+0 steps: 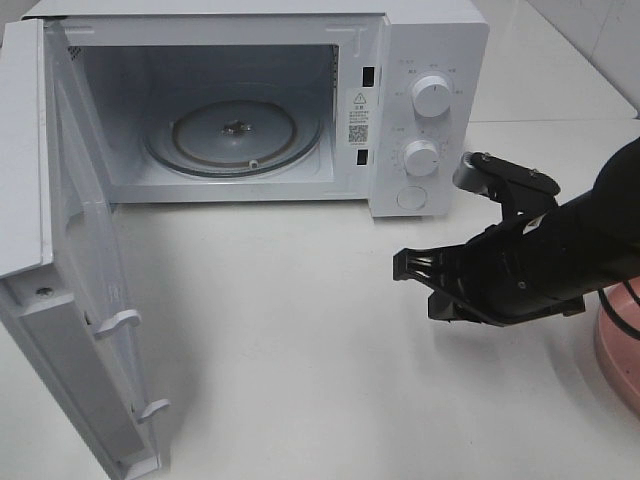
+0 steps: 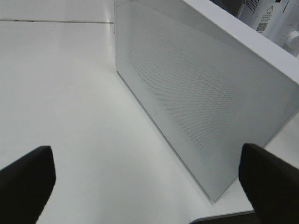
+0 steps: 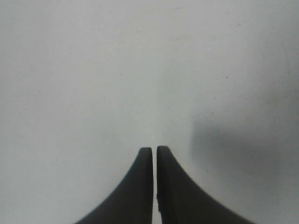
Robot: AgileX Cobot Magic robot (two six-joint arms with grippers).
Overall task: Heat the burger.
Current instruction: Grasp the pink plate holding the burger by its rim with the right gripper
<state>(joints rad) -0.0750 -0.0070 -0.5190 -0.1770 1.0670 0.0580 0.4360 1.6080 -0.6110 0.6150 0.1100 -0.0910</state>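
Microwave: white microwave [image 1: 420, 60] at the back of the white table [image 1: 300, 350]; cavity open; glass turntable [image 1: 235, 135] in plain view on the cavity floor
Door: door [image 1: 60, 300] hinged on the microwave's left side; swung wide out towards the front; its latch hooks show along the free edge
Controls: upper knob [image 1: 431, 97] and lower knob [image 1: 421, 157] stacked on the microwave's right panel; round button [image 1: 411, 198] just below them
Right gripper: my right gripper [image 1: 403, 266] hangs low over the table in front of the microwave's control panel, apart from it; tips point towards the door side; clenched, jaws pressed together with only a hairline between them, grasping nothing; my wrist view shows the tips [image 3: 154, 151] over bare table
Left gripper: my left gripper [image 2: 147, 179] sits on the outer side of the microwave's door; released, the two black fingers [image 2: 28, 182] spread wide with nothing between them; the door's perforated outer face [image 2: 187, 93] stands just ahead; the high camera does not show this hand
Plate: pink plate [image 1: 620, 350] to the right of the microwave and further forward; cut off by the frame edge and partly behind my right arm
Burger: no view shows the burger; I cannot tell where it is
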